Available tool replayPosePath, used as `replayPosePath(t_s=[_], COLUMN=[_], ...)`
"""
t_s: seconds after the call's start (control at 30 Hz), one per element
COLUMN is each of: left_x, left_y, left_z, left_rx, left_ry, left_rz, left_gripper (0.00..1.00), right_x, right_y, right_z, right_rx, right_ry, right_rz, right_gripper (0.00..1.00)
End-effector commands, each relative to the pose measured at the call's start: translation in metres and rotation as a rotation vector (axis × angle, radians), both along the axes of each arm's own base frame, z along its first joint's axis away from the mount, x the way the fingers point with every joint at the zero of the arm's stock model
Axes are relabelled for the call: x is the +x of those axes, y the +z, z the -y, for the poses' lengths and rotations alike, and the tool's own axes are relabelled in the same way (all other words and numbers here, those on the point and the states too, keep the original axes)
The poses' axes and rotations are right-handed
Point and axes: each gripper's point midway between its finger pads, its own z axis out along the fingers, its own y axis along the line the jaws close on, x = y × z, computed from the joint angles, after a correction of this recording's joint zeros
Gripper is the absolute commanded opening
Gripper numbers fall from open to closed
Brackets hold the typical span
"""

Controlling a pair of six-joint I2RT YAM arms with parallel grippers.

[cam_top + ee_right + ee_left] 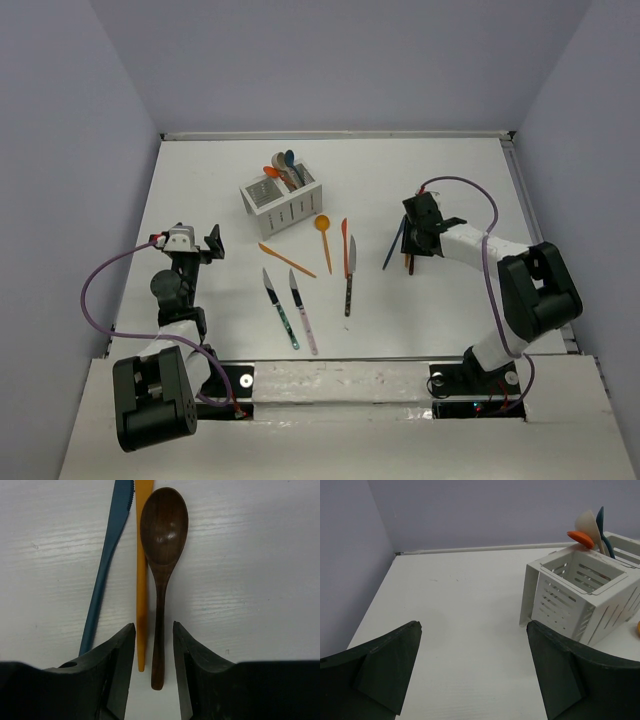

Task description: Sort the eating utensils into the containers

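The caddy [281,203] is a white box of hard plastic with long slots cut in its walls and two square compartments. An orange spoon [580,539], a beige spoon [587,522] and a blue spoon [600,522] stand with their bowls up in the compartment farther from the left claw [474,627]; the nearer compartment shows only its slotted walls. This left claw hangs released, its two dark fingers wide apart, to the left of the caddy and not touching it.

The right claw [154,630] is well apart from the caddy, on its right side. It is slightly open, and the thin handle of a brown spoon [162,545] lies between the fingers without clear contact. The spoon looks like smooth dark wood with an oval bowl. Just beside it lie an orange knife [142,580], matte and flat, and a blue knife [107,545] with a toothed edge.

On the white desk [220,170], on the caddy's near side, toward the arm bases, lie a round-bowled orange spoon [323,235], two more slim orange knives [286,259], a teal-handled knife [281,308], a pink-handled knife [302,312] and a dark-handled knife [350,275].
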Motion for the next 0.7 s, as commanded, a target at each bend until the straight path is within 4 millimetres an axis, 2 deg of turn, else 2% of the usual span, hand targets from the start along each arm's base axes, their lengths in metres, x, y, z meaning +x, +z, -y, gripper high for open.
replayPosePath(t_s=[0.0, 0.13, 0.3, 0.67], left_x=[-0.027, -0.028, -0.028, -0.028], left_y=[0.031, 0.030, 0.030, 0.031], left_z=[0.005, 0.006, 0.006, 0.006], left_rx=[0.073, 0.075, 0.077, 0.077], left_ry=[0.006, 0.003, 0.001, 0.001], left_rz=[0.206, 0.205, 0.203, 0.205], left_gripper=[0.99, 0.99, 0.99, 0.99], right_x=[0.018, 0.014, 0.016, 0.023], right_y=[0.010, 0.000, 0.002, -0.012], right_z=[-0.006, 0.002, 0.010, 0.010], right_rx=[0.036, -0.003, -0.020, 0.005], right_ry=[-0.053, -0.074, -0.105, -0.094], right_rz=[0.058, 0.040, 0.067, 0.028], right_gripper=[0.40, 0.36, 0.33, 0.28])
